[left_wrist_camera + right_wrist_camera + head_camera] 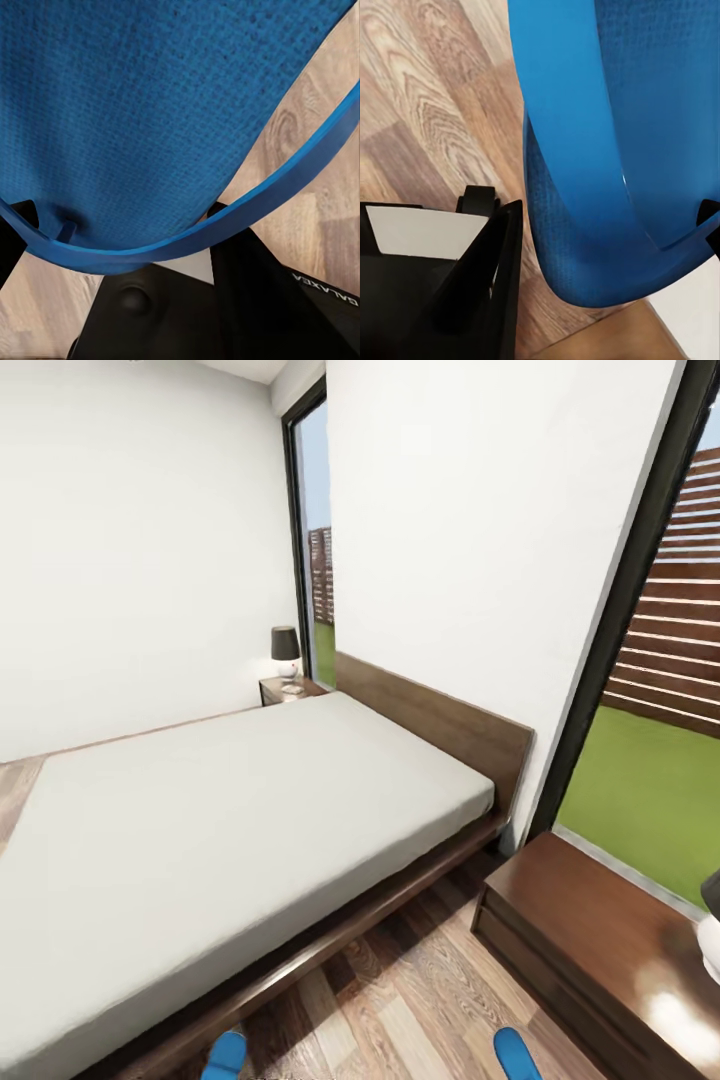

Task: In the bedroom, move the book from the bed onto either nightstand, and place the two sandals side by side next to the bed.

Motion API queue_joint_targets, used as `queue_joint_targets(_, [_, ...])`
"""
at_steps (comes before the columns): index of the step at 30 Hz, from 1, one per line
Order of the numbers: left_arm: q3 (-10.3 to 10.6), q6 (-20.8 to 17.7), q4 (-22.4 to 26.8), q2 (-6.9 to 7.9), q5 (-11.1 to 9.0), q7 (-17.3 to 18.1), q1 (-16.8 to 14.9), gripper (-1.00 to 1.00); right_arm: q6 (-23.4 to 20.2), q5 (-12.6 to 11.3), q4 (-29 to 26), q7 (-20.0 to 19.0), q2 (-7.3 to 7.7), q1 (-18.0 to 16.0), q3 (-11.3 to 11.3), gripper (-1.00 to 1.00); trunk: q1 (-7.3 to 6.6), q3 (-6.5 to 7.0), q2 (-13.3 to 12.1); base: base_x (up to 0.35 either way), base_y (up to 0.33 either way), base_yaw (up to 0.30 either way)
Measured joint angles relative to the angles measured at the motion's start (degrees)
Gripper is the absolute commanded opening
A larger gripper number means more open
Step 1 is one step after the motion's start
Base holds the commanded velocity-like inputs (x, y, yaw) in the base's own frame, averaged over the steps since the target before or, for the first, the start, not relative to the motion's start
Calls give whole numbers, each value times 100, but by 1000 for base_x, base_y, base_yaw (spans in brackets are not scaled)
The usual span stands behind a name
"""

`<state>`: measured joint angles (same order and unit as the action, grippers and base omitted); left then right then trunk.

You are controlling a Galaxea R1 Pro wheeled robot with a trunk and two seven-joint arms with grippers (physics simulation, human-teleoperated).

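One piece of readable text is showing: white capital letters spelling "GALAXEA" are sitting on the black body of the left gripper, at the edge of the left wrist view, and they are appearing upside down there. No other words, labels, brands, numbers or signs are showing legibly in the head view or in the right wrist view
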<state>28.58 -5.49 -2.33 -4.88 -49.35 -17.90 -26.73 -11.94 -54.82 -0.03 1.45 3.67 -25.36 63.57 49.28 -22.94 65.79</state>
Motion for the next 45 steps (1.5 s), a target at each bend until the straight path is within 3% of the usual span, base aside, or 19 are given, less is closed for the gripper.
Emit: queue_joint_targets(45, [1,6,4,9,-2,0,0,-100,12,8,-1,7,0,25,9,-100,0,-56,0,0,0,296])
